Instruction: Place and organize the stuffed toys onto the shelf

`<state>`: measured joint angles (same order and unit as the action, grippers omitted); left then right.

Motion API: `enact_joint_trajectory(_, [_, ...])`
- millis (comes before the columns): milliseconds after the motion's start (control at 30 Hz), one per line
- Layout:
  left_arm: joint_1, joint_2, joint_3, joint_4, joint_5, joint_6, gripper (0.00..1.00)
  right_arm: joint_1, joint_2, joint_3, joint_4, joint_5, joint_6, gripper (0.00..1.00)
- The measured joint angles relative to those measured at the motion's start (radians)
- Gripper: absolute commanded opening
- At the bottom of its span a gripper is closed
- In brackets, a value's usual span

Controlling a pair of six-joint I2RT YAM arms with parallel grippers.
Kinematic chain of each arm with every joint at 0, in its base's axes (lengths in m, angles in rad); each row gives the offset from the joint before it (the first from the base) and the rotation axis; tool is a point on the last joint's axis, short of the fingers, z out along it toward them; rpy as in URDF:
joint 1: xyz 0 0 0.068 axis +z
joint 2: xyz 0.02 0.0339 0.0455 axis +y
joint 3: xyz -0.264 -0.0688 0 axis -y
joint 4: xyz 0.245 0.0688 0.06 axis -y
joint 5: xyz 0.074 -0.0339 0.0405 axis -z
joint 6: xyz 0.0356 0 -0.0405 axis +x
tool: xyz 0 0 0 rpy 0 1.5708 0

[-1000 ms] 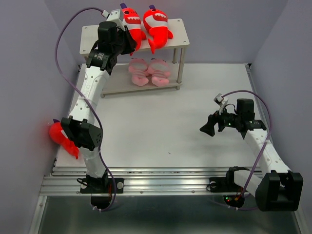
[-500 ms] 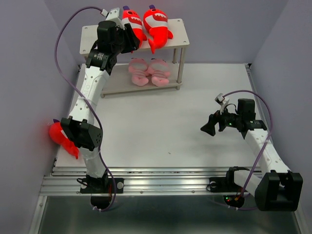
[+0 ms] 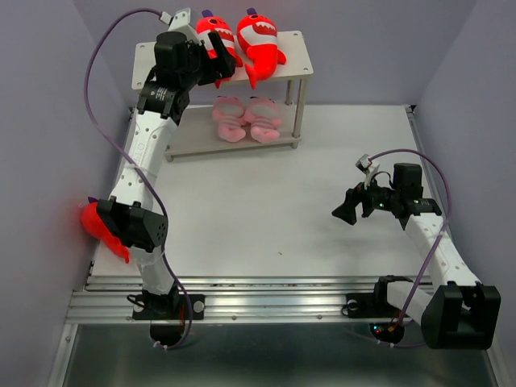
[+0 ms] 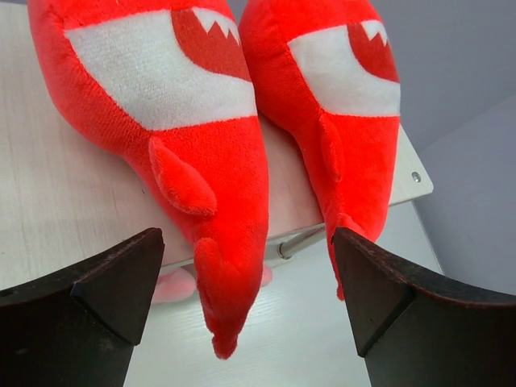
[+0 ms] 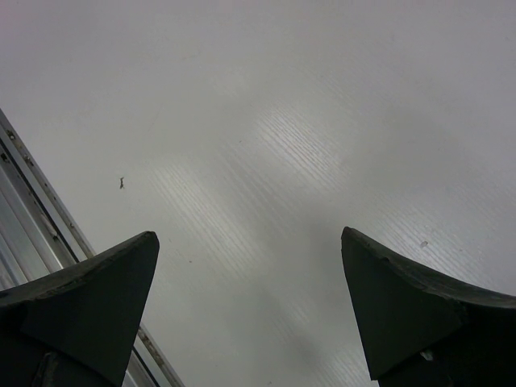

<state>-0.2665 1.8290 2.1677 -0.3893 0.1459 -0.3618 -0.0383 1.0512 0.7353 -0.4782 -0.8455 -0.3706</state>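
Left end effector (image 4: 246, 242) spread wide, two sharks (image 4: 201, 161) overhanging shelf (image 4: 64, 193) edge

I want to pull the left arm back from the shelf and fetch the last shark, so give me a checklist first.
1. Left gripper open, gripping nothing: ok.
2. Left shark and right shark lying on the top board, tails overhanging its edge: ok.
3. Bare board beside the left shark for a third: ok.
4. Third shark at the table's left edge, partly hidden by the left arm: cannot tell if graspable.
5. Right gripper open, empty, above the table: ok.
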Motion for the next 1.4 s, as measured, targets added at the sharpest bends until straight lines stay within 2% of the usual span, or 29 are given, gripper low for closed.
enact_joint_trajectory(233, [0.000, -0.085, 0.000, 0.005, -0.031, -0.004, 0.99, -0.005, 0.000, 0.000, 0.000, 0.000, 0.000, 1.00])
enact_joint_trajectory(367, [0.000, -0.184, -0.032, 0.012, -0.081, 0.018, 0.99, -0.008, 0.000, 0.000, 0.000, 0.000, 0.000, 1.00])
enact_joint_trajectory(433, [0.001, -0.278, -0.144, 0.038, -0.116, 0.030, 0.99, -0.008, -0.001, 0.000, 0.000, 0.001, 0.000, 1.00])
enact_joint_trajectory(600, [0.007, -0.626, -0.584, 0.095, -0.261, 0.031, 0.99, -0.008, -0.006, 0.000, 0.000, 0.002, 0.000, 1.00])
enact_joint_trajectory(733, [0.013, -0.849, -0.860, 0.065, -0.414, -0.035, 0.99, -0.008, -0.006, 0.000, 0.000, 0.004, 0.000, 1.00])
enact_joint_trajectory(867, [0.016, -0.997, -1.082, -0.035, -0.571, -0.149, 0.99, -0.008, -0.006, 0.000, 0.000, 0.005, 0.000, 1.00])
enact_joint_trajectory(1067, [0.035, -1.057, -1.310, -0.164, -0.735, -0.358, 0.99, -0.008, -0.006, 0.000, 0.000, 0.013, 0.000, 1.00])
enact_joint_trajectory(1200, [0.092, -0.961, -1.363, -0.261, -0.829, -0.502, 0.99, -0.008, -0.003, 0.000, 0.000, 0.021, 0.000, 1.00])
enact_joint_trajectory(1400, [0.180, -0.837, -1.394, -0.311, -0.943, -0.625, 0.95, -0.015, 0.006, 0.000, 0.000, 0.032, 0.000, 1.00])
